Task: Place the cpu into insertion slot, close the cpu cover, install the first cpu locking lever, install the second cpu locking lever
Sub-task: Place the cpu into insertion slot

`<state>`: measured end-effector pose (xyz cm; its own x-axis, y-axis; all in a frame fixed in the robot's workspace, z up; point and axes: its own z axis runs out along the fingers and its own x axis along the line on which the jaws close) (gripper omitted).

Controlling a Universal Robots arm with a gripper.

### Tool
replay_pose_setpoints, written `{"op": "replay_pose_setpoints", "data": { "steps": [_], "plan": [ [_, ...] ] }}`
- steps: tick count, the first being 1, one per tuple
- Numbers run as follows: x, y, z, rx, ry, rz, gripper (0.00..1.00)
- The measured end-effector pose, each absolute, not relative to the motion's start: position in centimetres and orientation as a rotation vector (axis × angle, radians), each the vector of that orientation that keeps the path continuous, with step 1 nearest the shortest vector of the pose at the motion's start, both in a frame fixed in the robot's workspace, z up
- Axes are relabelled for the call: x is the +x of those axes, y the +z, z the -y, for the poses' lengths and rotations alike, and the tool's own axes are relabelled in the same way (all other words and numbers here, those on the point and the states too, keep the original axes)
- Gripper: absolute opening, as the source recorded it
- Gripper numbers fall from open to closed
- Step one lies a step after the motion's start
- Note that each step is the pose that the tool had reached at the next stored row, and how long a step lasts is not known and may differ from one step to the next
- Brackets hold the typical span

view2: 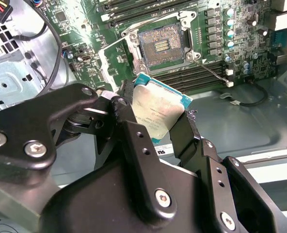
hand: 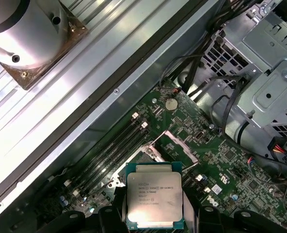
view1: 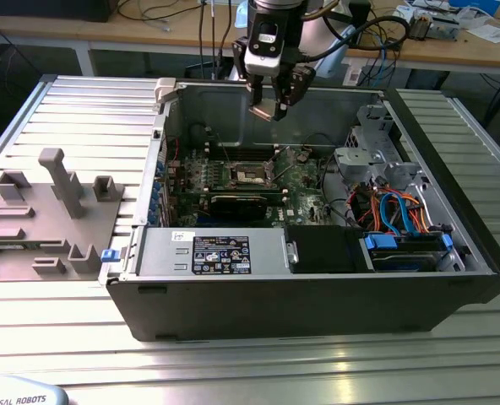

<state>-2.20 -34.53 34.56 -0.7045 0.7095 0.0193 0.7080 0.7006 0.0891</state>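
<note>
- Second wrist view: gripper (view2: 158, 115) is clamping cpu (view2: 153, 104) by opposite edges, likely sparing its contacts.
- Cpu is hanging well apart from the empty slot (view2: 160, 44), not yet seated.

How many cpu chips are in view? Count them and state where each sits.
1. The cpu is clamped in the gripper, held above the motherboard. The insertion slot is empty. Parts of the case are hidden, so another chip could be out of sight.

Alu table (view1: 233, 363); PC case (view1: 317, 295), grey jig (view1: 39, 219)
</note>
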Motion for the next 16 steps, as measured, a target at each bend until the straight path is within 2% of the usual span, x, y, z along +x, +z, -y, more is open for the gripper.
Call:
{"op": "replay_pose_setpoints", "data": {
  "steps": [16],
  "plan": [
    [-2.2,34.55,34.53,1.276,0.139,-2.847,0.54]
  ]
}}
